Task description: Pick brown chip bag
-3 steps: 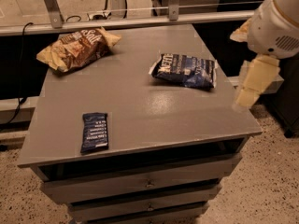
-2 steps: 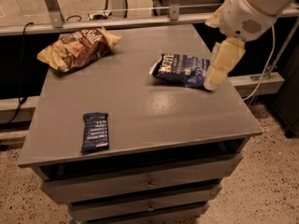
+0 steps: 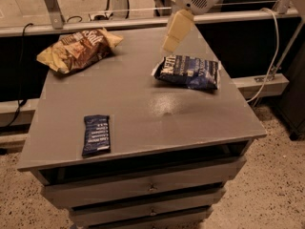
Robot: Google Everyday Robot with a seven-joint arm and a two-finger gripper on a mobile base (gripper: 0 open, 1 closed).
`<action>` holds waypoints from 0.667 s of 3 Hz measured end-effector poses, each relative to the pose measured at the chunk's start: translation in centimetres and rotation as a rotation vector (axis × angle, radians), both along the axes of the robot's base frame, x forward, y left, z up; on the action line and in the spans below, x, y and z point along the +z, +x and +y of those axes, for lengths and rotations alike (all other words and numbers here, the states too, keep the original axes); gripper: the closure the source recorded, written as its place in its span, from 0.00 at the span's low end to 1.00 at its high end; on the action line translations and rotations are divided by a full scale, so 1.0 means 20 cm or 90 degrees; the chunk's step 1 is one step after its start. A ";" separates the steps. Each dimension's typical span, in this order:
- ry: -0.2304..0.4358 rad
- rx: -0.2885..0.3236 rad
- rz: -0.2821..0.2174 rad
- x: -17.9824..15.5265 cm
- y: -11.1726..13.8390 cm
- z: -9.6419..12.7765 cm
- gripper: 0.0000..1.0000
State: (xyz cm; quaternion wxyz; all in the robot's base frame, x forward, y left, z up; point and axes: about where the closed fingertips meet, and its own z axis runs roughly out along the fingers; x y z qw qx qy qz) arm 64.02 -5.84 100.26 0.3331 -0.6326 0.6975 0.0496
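The brown chip bag (image 3: 78, 47) lies crinkled at the far left corner of the grey cabinet top (image 3: 138, 109), its white "Salt" lettering facing up. My gripper (image 3: 174, 31) hangs from the white arm at the top of the camera view, above the far middle of the top. It is well to the right of the brown bag and just above and left of the dark blue chip bag (image 3: 189, 72). Nothing is seen in it.
A small dark blue bar wrapper (image 3: 96, 134) lies flat near the front left. The cabinet has drawers (image 3: 150, 187) below. A metal rail (image 3: 95, 25) runs behind it, and a cable (image 3: 269, 66) hangs at the right. Speckled floor surrounds it.
The arm has swung leftward from beyond the right edge to over the far middle of the top, past the dark blue chip bag. The bags and wrapper have not moved.
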 end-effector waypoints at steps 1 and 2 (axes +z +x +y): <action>-0.001 0.000 0.001 0.00 0.00 0.00 0.00; 0.023 -0.001 -0.006 -0.02 0.05 0.04 0.00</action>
